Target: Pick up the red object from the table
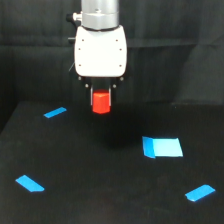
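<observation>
The red object (101, 102) is a small stubby red-orange block, held between the fingers of my gripper (101, 98) under the white wrist housing. It hangs clear above the black table (100, 165), near the table's far edge and a little to the exterior view's left of center. The gripper's dark fingers are mostly hidden against the black backdrop; the block's top sits between them.
Several flat blue patches lie on the table: a thin one (55, 112) at far left, one (30, 183) at near left, a larger rectangle (162, 147) at right, and one (200, 192) at near right. A black curtain hangs behind.
</observation>
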Controlling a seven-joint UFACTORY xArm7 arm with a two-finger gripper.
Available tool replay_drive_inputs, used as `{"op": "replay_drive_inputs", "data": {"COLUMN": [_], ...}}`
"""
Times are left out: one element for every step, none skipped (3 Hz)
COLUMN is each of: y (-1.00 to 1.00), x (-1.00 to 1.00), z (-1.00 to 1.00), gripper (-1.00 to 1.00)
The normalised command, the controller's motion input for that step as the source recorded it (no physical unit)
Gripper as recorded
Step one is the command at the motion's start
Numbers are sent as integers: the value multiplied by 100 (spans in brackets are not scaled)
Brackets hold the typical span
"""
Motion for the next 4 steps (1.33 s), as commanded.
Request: {"op": "replay_drive_inputs", "data": {"y": [-2,0,5,-2], "x": [4,2,-9,8], "z": [21,11,9,4], "gripper": [-97,-98,-100,-97]}}
